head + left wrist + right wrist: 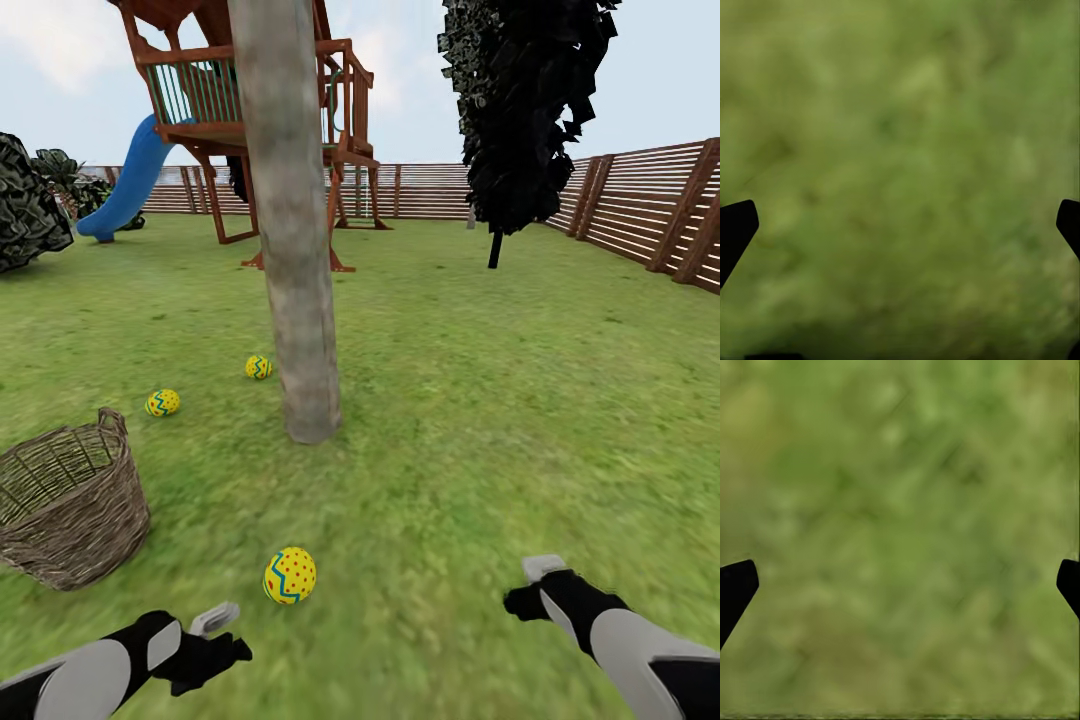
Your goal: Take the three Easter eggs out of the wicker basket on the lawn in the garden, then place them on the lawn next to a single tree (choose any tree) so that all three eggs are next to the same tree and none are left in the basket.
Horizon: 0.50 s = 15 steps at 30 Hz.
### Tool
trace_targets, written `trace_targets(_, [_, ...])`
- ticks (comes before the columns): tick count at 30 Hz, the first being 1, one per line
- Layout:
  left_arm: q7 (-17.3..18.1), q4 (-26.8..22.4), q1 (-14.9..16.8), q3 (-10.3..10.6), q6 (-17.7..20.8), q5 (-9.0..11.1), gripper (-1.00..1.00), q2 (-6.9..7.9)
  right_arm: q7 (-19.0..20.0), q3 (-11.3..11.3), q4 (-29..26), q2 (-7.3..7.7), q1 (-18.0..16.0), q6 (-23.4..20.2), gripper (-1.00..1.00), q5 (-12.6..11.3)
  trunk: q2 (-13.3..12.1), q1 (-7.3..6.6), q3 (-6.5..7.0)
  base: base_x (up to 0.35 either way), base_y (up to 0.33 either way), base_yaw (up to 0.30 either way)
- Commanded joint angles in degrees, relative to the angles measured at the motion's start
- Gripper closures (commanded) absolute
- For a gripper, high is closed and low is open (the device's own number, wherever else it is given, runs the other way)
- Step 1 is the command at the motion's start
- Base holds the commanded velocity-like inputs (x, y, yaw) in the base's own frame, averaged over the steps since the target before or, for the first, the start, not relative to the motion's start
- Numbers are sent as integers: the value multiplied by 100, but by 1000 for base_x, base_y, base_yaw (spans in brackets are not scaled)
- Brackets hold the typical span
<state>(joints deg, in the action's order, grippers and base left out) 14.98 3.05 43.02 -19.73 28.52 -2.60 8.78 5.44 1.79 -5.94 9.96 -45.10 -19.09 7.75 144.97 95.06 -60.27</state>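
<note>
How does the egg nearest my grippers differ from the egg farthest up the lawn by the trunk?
The near egg looks larger in the head view and lies apart from the tree, in front of it; the far egg looks smaller and sits close beside the trunk's left. The near egg shows red dots and a zigzag band; on the far egg just the zigzag is clear. Both are yellow, on the lawn, outside the wicker basket.

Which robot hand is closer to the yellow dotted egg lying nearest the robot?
Left. The left gripper sits just beside that yellow dotted egg; the right gripper is farther away across the green grass.
</note>
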Motion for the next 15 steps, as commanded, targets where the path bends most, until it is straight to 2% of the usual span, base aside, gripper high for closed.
trace_targets(1, [14, 11, 2, -31, 7, -24, -100, 8, 40, 15, 20, 0, 33, -34, -100, 60, 2, -1, -5, 0, 0, 0])
trace_targets(8, [14, 12, -1, -34, -4, -21, -100, 28, 41, 16, 248, 4, 256, -30, -100, 63, 2, -1, -5, 0, 0, 0])
trace_targets(15, [23, 19, -4, -39, -140, -21, -100, 29, 46, -2, 524, 56, 257, -42, -100, 69, 2, -1, -5, 0, 0, 0])
